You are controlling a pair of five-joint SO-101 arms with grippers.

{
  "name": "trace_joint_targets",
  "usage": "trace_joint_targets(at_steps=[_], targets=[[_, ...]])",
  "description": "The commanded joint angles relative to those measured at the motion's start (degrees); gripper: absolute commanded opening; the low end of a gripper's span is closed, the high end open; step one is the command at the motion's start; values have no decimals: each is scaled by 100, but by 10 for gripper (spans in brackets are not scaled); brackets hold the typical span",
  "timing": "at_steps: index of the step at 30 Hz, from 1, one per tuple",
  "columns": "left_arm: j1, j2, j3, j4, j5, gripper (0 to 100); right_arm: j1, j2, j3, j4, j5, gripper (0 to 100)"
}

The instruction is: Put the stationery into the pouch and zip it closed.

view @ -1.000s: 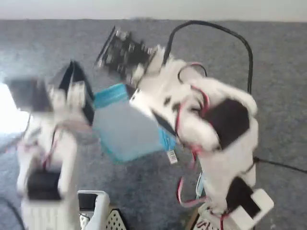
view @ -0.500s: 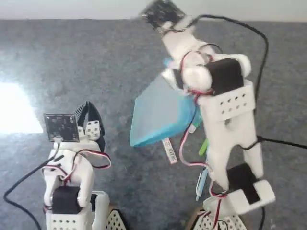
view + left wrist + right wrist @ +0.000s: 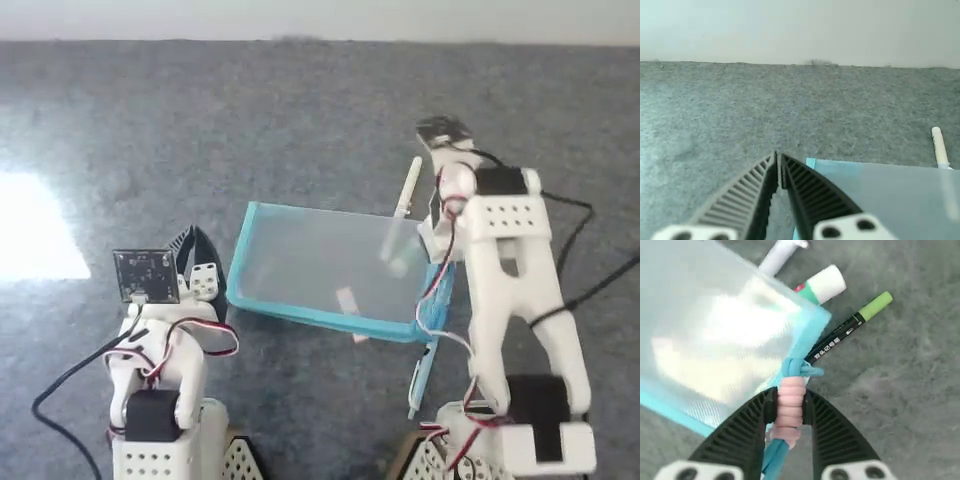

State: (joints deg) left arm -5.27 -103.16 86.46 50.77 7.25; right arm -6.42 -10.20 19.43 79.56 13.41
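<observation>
Pouch (image 3: 325,270), translucent with teal edging, lies flat in the middle of the grey table (image 3: 150,120), its long sides running from 9 to 3 o'clock in the high view. The right gripper (image 3: 789,405) sits at the pouch's 3 o'clock end, its fingers closed tight on the ribbed pink pull (image 3: 790,412), which a teal cord ties to the pouch's corner. The left gripper (image 3: 778,162) is at the pouch's 9 o'clock end, just beside the corner, fingers drawn together to a thin slit with nothing between them. A white pen (image 3: 408,187) lies at the pouch's 1 o'clock, touching its edge, and a light blue pen (image 3: 420,375) lies at 5 o'clock. Beside the held corner, a white-capped marker (image 3: 824,284) and a green-tipped black pen (image 3: 850,327) jut from under the pouch. The black pen's barrel carries white print. A small white label (image 3: 347,300) shows through the pouch, its writing too small to read.
</observation>
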Motion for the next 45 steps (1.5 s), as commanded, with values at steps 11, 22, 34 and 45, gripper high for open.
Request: trace_joint_targets(at_steps=[11,22,34,45], targets=[[-369,-79,-1209,123,-237,22,-1042,-1262,-3279,505,-273,7],[-1266,3596,-4242,853,-246,163,-2404,1209,-8299,1490,1037,6],[-1574,7886,-10818,3912,-360,167,-3908,1675,-9046,2369,299,7],[-2426,9363,-13200,5002,-1732,194,-3899,180,-4879,945,281,8]])
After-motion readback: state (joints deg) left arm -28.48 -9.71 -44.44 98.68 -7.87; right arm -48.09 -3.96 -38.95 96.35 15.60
